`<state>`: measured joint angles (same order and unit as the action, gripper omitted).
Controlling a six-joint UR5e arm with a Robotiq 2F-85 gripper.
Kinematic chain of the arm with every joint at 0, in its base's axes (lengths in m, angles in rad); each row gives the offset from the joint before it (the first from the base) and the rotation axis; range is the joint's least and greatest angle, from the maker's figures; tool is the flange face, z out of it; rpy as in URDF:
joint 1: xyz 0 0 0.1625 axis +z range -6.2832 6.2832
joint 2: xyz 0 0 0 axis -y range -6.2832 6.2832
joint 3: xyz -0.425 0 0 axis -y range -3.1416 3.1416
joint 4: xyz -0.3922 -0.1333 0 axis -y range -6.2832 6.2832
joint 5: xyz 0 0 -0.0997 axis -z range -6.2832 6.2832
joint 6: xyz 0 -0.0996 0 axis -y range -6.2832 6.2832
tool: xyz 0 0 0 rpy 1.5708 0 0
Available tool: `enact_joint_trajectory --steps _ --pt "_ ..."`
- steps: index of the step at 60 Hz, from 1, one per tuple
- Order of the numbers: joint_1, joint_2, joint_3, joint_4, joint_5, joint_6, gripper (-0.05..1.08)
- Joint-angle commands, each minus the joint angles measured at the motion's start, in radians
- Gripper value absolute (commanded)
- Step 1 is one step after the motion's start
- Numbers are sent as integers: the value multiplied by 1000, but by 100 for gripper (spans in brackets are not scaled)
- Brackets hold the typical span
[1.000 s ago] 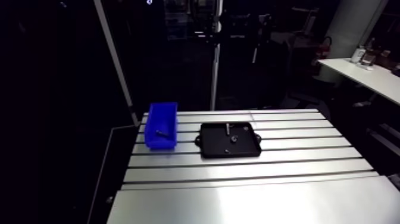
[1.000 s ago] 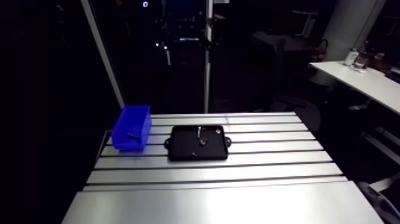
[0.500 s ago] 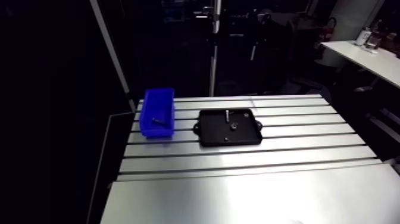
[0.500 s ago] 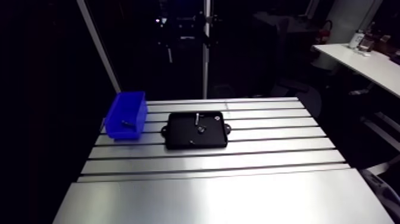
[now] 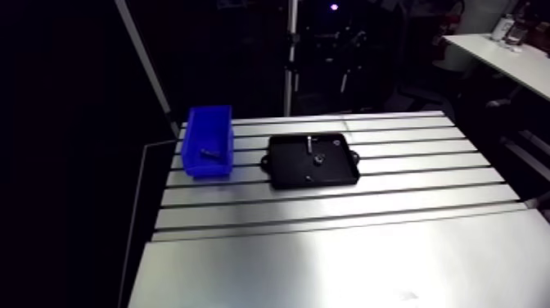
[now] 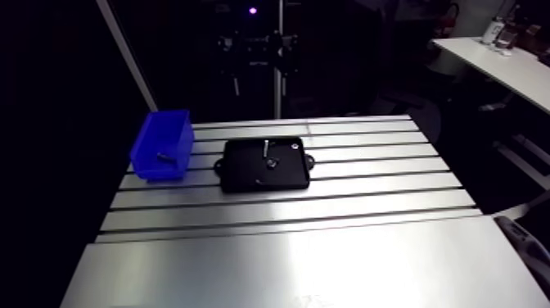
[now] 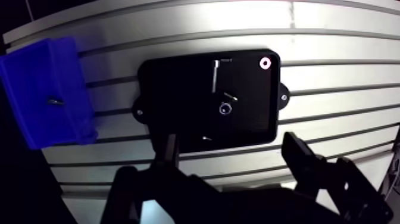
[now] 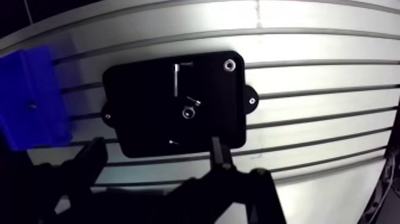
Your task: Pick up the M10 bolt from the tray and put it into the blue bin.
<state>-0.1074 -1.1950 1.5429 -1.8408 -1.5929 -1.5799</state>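
Approach step, nothing picked yet. Hand [image 7: 232, 142] is wide open and empty, hovering over the near edge of the black tray [image 7: 172, 89]. The M10 bolt [image 7: 216, 74], which I take to be the long one, lies flat further ahead in the tray. In the arm view it's upper centre of frame, with the blue bin [image 5: 207, 169] to its left on the bench [image 5: 327, 246]. Next: advance over the bolt, fingers across the shank, descend, close.
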Motion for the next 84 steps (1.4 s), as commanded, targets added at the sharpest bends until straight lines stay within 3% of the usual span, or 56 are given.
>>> enact_joint_trajectory --steps 1,8,12,20,64,84 --pt "-17 28 31 -43 1 -1 21" --pt "-17 42 38 -60 1 -1 26" --pt "-18 57 44 -75 1 -1 37" --pt "-17 75 45 -89 1 -1 46" --pt "-15 143 72 -150 1 -1 58" --pt "-11 174 73 -175 3 -1 58"
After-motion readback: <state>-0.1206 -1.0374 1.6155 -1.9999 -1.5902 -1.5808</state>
